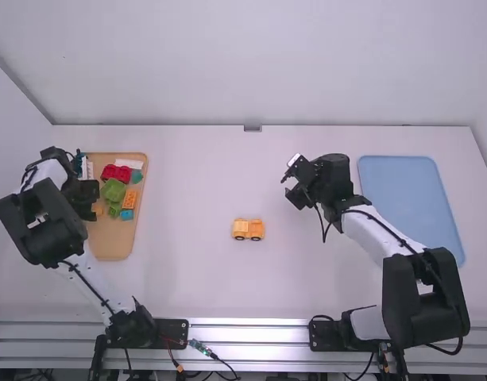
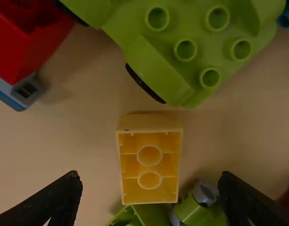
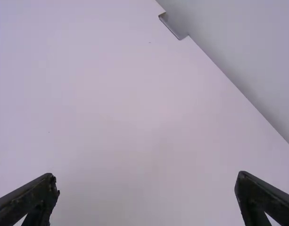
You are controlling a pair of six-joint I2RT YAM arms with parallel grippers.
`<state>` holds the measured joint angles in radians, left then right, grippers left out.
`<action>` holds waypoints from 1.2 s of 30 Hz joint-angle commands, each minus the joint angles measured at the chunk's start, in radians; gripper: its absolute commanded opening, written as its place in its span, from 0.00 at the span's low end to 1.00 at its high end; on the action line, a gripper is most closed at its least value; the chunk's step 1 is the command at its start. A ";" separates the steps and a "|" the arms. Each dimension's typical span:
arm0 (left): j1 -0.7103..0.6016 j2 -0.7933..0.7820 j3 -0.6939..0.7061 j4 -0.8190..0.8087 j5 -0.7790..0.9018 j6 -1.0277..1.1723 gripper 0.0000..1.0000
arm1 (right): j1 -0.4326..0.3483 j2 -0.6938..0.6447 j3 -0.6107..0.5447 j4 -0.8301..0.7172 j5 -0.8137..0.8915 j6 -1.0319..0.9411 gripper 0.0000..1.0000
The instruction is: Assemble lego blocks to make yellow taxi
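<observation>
I find my left gripper (image 1: 90, 197) over the left part of the tan tray (image 1: 108, 242), which lies on the left of the bench (image 1: 195, 278). Its 2 fingers stand wide apart, with nothing gripped. In the left wrist view, the yellow brick (image 2: 150, 157) lies on the tray with its hollow underside up, displaying 2 round tubes. A green wheeled piece (image 2: 182, 49) is just beside it; a green-and-grey piece (image 2: 189, 207) lies near its opposite end. A red piece (image 2: 28, 44) is set apart from the brick.

I find my right gripper (image 1: 291, 182) above the bench, right of the middle. Its 2 fingers are likewise well spread and hold nothing.

The partly built taxi (image 1: 248, 229) is near the middle of the bench, between the 2 arms. I record yellow-orange bodywork and 2 dark wheels along the side nearer the arm bases. It stands upright, well apart from both grippers.

Further stock on the tray: an orange brick (image 1: 130, 198), a blue brick (image 1: 127, 214) just beside it, a teal piece (image 1: 137, 176) and a white piece (image 1: 129, 163). A blue mat (image 1: 408, 202) lies on the right of the bench.
</observation>
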<state>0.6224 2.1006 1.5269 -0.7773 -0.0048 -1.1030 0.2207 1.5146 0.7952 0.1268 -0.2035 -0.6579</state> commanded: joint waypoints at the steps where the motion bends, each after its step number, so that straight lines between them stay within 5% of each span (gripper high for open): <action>1: -0.008 0.003 -0.001 0.013 -0.011 0.023 0.76 | 0.003 -0.018 -0.003 -0.003 -0.010 0.004 0.99; 14: -0.007 0.004 -0.079 0.091 -0.003 0.039 0.75 | 0.003 -0.018 -0.003 -0.003 -0.009 0.004 0.99; 36: -0.013 0.004 -0.115 0.132 0.005 0.039 0.45 | 0.003 -0.018 -0.003 -0.004 -0.009 0.007 1.00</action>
<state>0.6212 2.1006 1.4269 -0.6418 -0.0032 -1.0733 0.2207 1.5143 0.7952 0.1242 -0.2035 -0.6575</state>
